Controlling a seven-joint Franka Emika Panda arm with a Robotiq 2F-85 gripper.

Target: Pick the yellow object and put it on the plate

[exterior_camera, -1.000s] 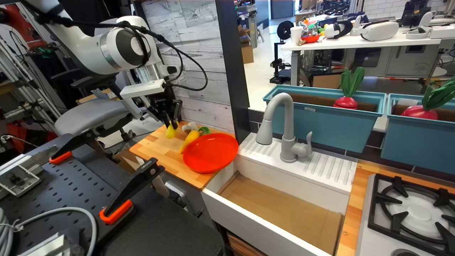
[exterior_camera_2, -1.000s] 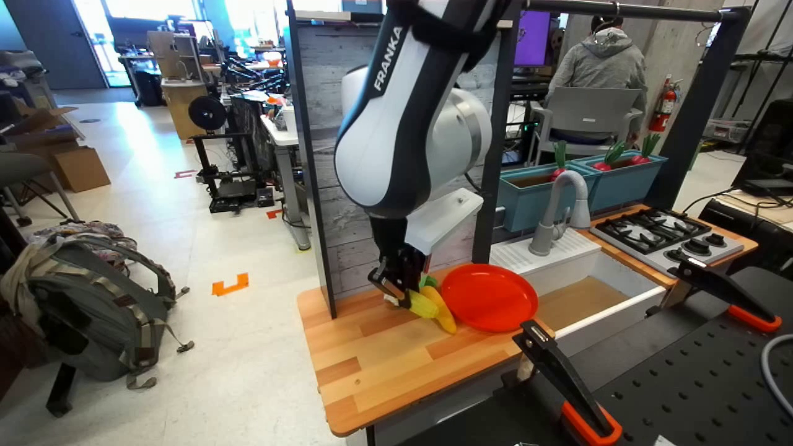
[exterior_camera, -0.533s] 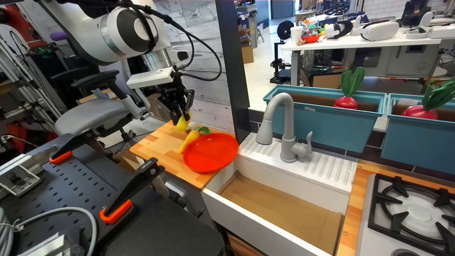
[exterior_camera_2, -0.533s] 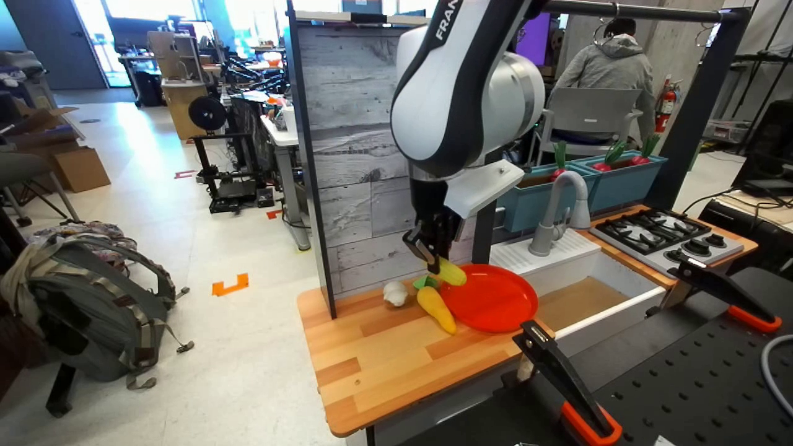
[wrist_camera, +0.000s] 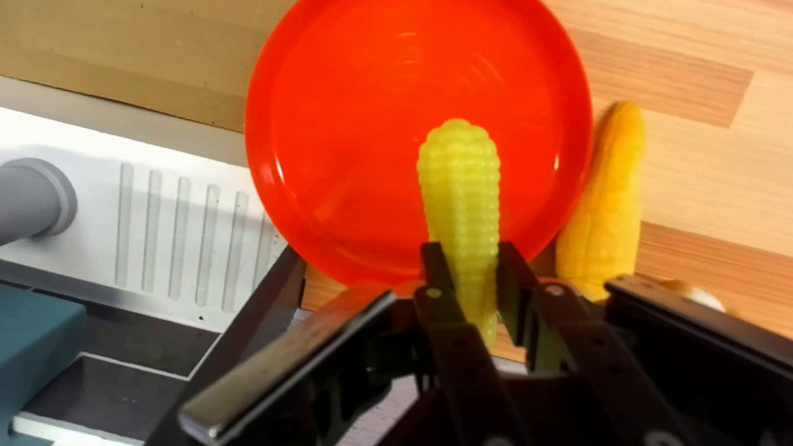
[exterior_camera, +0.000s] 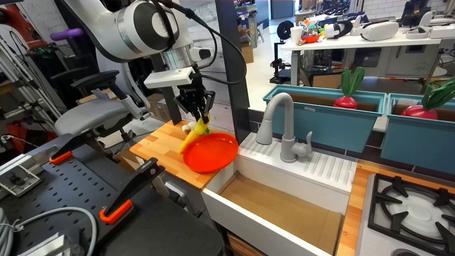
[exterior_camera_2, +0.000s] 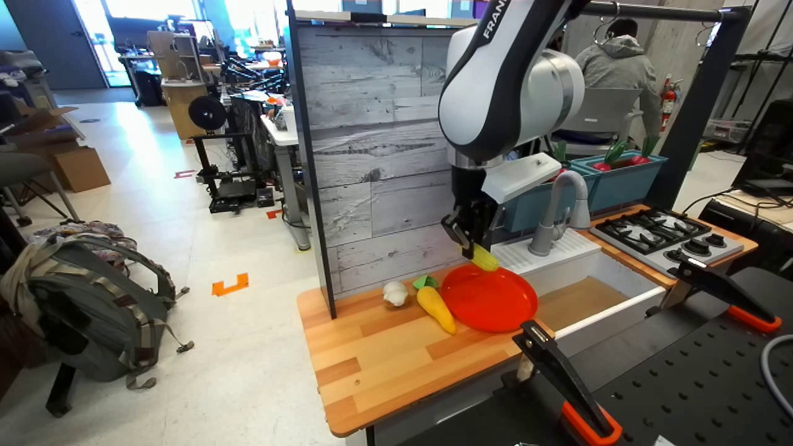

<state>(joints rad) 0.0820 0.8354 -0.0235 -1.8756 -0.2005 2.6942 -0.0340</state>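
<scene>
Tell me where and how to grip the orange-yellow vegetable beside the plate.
Probably around the middle of the vegetable, straight from above, pinching across its width: it lies lengthwise on the board, tapering toward one end. The plate sits close along one side, so room there looks tight.

In an exterior view, the robot arm (exterior_camera_2: 503, 87) bears the white capitals "FRAN" (exterior_camera_2: 494, 21), set against black and running to the view's upper edge. In an exterior view, a pale label (exterior_camera: 310, 109) on a teal planter (exterior_camera: 330, 124) is too small to read.
</scene>
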